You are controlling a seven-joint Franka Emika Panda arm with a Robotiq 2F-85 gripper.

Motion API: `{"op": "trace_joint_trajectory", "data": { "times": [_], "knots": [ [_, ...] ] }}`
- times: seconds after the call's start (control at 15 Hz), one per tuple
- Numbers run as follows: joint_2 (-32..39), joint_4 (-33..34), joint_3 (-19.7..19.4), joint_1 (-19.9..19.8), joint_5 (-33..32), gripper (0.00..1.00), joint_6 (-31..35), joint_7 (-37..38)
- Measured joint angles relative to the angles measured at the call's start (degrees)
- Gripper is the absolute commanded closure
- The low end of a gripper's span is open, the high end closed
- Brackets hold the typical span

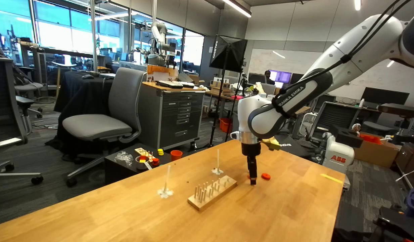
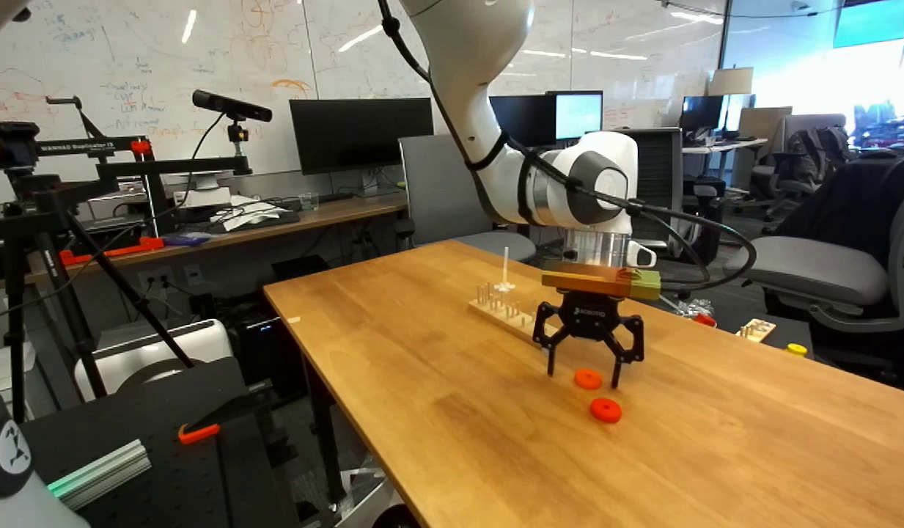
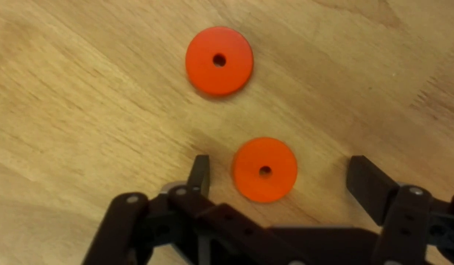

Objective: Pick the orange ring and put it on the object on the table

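One desk (image 1: 280,208) carries one orange ring (image 3: 265,186), one red ring (image 3: 219,77), two upright rods (image 1: 167,178), one strip of yellow tape (image 1: 331,178) and one wooden board (image 1: 215,195), whose many pegs (image 1: 195,192) are too small to count surely. One Panda arm (image 1: 346,50) bears one tool (image 2: 583,377), and the tool has two fingers (image 3: 370,189).

In an exterior view, the gripper (image 2: 583,379) is held low over the table (image 2: 393,352), with spread jaws. The orange ring (image 2: 588,378) is seen between them, apart from both; a red ring (image 2: 605,411) is laid near it. The pegged board (image 2: 501,320) is partly hidden by the gripper; behind the board, an upright rod (image 2: 506,268) is seen.
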Motion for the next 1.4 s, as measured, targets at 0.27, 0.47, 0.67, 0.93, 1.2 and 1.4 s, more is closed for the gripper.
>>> {"op": "trace_joint_trajectory", "data": {
  "times": [0.27, 0.47, 0.67, 0.93, 1.2, 1.4],
  "knots": [
    [-0.24, 0.66, -0.04, -0.17, 0.00, 0.66, -0.02, 0.00],
    [-0.51, 0.94, -0.04, -0.54, 0.00, 0.83, -0.01, -0.21],
    [-0.54, 0.92, -0.03, -0.69, 0.00, 0.83, -0.01, -0.53],
    [-0.77, 0.50, -0.03, -0.69, 0.00, 0.83, 0.05, -0.83],
    [-1.77, -1.37, 0.09, -0.58, 0.00, 0.83, 0.37, -0.84],
    [-3.02, -3.51, 0.28, -0.33, 0.00, 0.83, 1.08, -0.84]
  ]
}}
